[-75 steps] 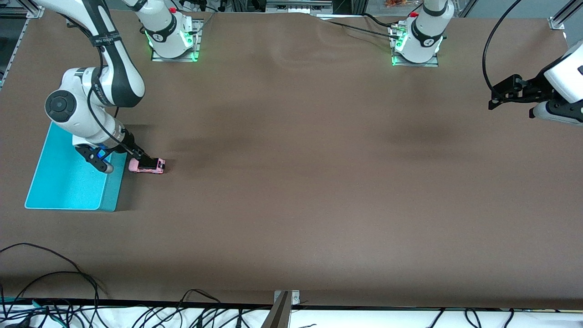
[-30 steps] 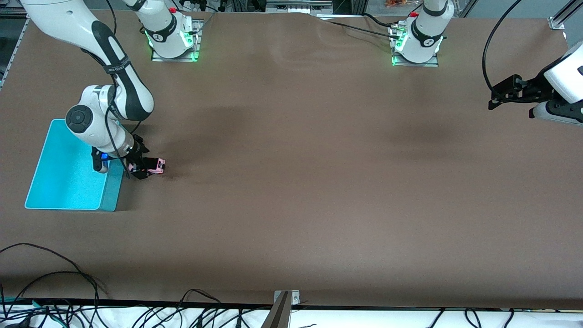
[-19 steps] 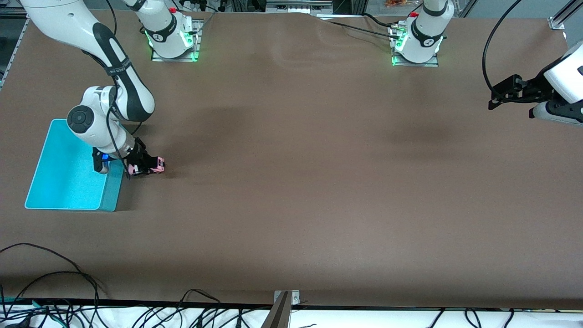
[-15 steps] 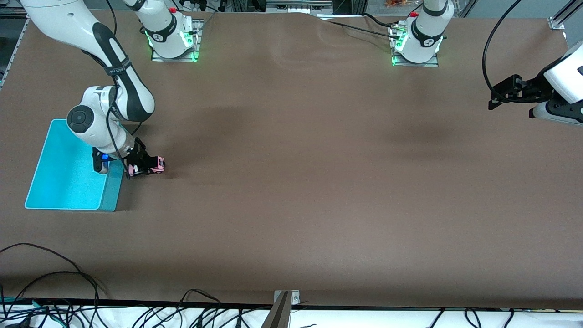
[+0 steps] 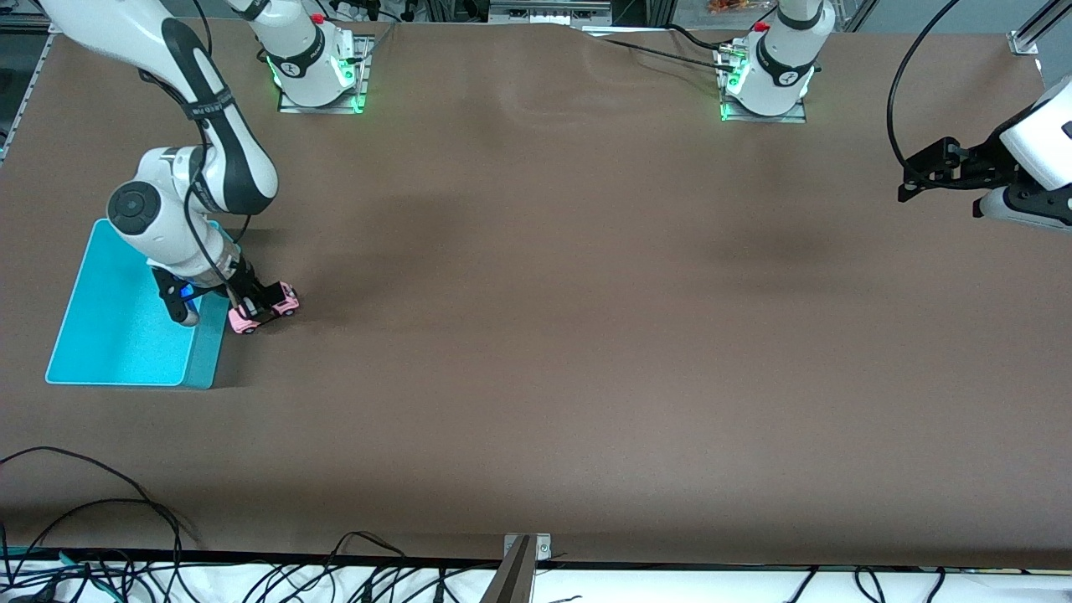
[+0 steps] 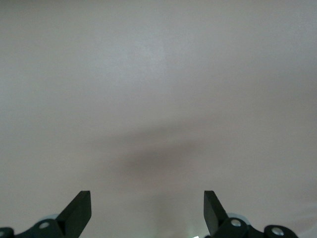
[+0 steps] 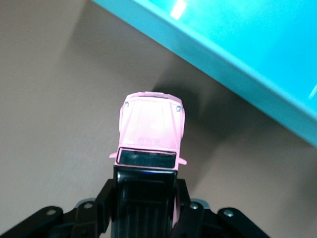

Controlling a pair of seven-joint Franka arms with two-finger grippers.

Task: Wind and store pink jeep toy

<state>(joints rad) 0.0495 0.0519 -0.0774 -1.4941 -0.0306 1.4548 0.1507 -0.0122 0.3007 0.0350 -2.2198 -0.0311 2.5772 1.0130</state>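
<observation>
The pink jeep toy (image 5: 266, 308) is small and boxy, with a light pink hood and a black roof. It hangs tilted just above the brown table, right beside the turquoise bin (image 5: 126, 322). My right gripper (image 5: 256, 301) is shut on its black rear section. In the right wrist view the pink jeep toy (image 7: 151, 130) points its hood away from the right gripper (image 7: 146, 198), with the bin's rim (image 7: 233, 91) close by. My left gripper (image 6: 147, 213) stands open over bare table at the left arm's end, waiting, with nothing between its fingers.
The turquoise bin is shallow and holds nothing that I can see. Black cables (image 5: 100, 536) lie along the table's front edge, near a metal bracket (image 5: 526, 548). The two arm bases (image 5: 316, 67) stand at the table's back edge.
My right gripper came down around the jeep, shut on its black rear and has lifted it slightly, tilting and turning it. The left arm has not moved.
</observation>
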